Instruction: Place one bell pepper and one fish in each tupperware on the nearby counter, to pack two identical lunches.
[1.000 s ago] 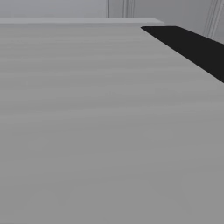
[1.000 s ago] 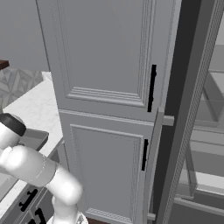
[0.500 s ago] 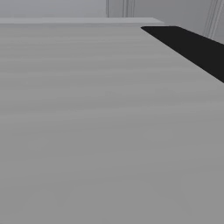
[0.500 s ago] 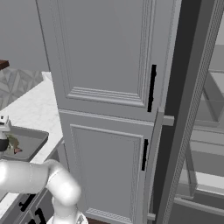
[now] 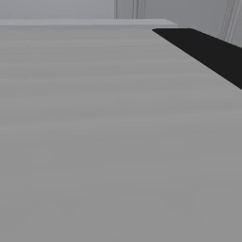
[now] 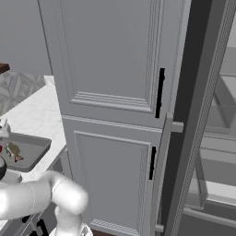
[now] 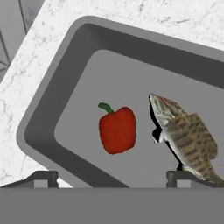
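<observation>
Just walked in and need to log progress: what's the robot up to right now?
It is packing lunches. Its pincer is open above a grey tupperware on the marble counter. A red pepper and a tan fish lie side by side on the tupperware's floor, with nothing in the pincer. From the right base view, the same tupperware sits by the tall cabinet.

No text, label, brand, number or sign can be read in any of the views.
</observation>
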### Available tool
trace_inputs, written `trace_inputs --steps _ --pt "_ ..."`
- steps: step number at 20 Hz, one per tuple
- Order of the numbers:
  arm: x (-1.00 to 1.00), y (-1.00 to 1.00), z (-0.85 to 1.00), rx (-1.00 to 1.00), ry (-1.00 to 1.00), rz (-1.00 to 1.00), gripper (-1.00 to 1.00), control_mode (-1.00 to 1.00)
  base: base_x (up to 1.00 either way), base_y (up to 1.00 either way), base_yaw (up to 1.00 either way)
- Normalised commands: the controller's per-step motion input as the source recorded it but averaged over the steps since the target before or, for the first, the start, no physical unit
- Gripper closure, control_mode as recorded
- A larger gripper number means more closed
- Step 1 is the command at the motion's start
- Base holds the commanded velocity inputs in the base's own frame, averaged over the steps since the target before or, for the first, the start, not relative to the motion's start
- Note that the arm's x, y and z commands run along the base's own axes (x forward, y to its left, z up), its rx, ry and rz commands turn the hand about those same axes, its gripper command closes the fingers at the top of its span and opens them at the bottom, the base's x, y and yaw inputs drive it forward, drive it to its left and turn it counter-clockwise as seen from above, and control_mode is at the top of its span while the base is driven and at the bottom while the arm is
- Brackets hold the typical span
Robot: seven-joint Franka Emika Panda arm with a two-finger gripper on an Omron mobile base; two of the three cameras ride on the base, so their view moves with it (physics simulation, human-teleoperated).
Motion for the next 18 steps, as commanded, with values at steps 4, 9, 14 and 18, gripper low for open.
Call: trace_inputs --steps 4,9,14,18 --pt "-0.77 -0.98 0.0 0.0 -0.02 -0.03 -1.0 -1.0 0.0 0.0 0.0" --pt "-0.67 -0.98 0.15 0.0 -0.08 -0.04 -1.0 -1.0 0.0 0.0 0.0" --pt "-0.46 -0.88 0.33 0.0 -0.05 -0.09 -1.0 -1.0 0.0 0.0 0.0" --pt "-0.26 -0.98 0.36 0.0 0.0 -0.16 -1.0 -1.0 0.0 0.0 0.0"
